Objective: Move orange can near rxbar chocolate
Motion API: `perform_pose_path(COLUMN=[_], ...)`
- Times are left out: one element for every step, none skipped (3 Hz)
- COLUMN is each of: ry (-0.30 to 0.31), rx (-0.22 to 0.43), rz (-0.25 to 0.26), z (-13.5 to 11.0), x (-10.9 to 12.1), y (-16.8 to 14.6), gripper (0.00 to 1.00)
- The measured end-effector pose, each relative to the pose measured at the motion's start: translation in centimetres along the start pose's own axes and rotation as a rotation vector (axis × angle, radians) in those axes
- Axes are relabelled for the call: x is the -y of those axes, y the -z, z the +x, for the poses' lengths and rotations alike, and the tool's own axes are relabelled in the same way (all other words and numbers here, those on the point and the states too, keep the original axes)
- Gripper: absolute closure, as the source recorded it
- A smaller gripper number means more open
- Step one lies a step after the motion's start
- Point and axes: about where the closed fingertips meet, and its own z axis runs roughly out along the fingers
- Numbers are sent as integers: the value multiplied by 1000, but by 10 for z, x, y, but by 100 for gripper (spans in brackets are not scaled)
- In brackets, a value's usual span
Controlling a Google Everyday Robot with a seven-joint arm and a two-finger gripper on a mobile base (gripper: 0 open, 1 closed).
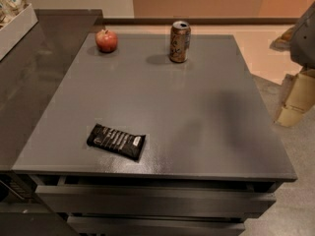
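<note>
The orange can [179,42] stands upright near the far edge of the grey table [197,117], right of centre. The rxbar chocolate [116,141], a flat black-wrapped bar, lies near the front left of the table top. My gripper [297,101] is at the right edge of the view, beyond the table's right side, with its grey arm above it. It is well apart from both the can and the bar and holds nothing that I can see.
A red apple [106,41] sits at the far left corner of the table. A darker counter [29,82] adjoins the table on the left, with a white box [15,26] on it. Drawers [147,200] run below the front edge.
</note>
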Motion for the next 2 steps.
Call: perform_pose_path(ry=[0, -27], rx=[2, 35], rz=[5, 22], z=[-1, -11], x=[1, 21], y=[0, -11], gripper=[0, 0])
